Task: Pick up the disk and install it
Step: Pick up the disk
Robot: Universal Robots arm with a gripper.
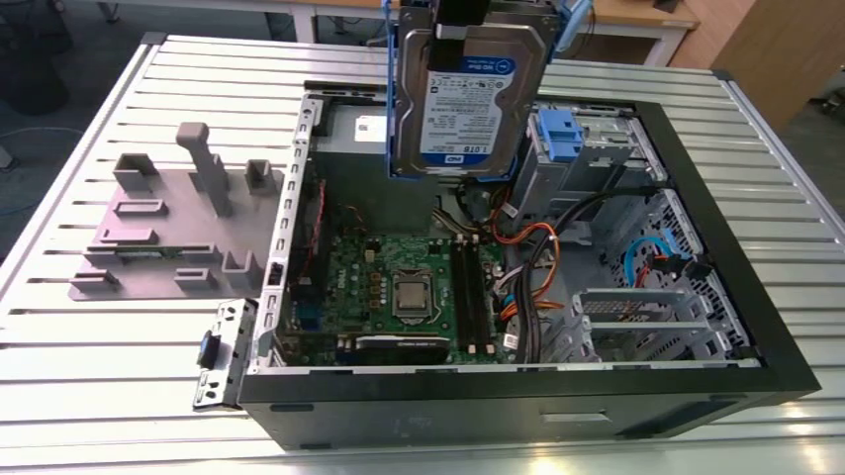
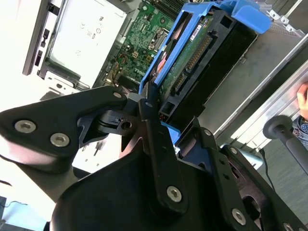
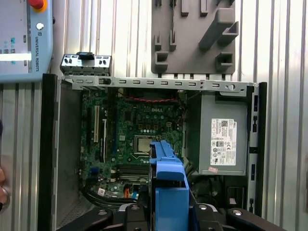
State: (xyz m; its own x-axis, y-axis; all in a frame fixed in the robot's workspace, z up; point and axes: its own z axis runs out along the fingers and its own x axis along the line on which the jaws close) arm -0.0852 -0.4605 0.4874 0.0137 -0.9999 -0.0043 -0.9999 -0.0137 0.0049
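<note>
The disk (image 1: 465, 94) hangs upright above the back of the open computer case (image 1: 739, 327), with its white-and-blue label facing the exterior camera and its blue bracket frame around it. In the second wrist view my gripper (image 2: 153, 113) is shut on the blue frame, and the disk's (image 2: 202, 62) green circuit side shows. In the first wrist view the disk (image 3: 168, 187) appears edge on, over the motherboard (image 3: 134, 139), held by my gripper (image 3: 168, 214). A metal drive bay with a blue part (image 1: 561, 134) lies in the case on the exterior view's right of the disk.
A grey plastic stand (image 1: 172, 233) with upright posts sits on the slatted table at the exterior view's left of the case. A loose metal bracket (image 1: 218, 356) lies by the case's near left corner in the exterior view. Cables (image 1: 528, 287) cross the case. A control pendant (image 3: 24, 38) and a person's hand (image 2: 303, 98) are nearby.
</note>
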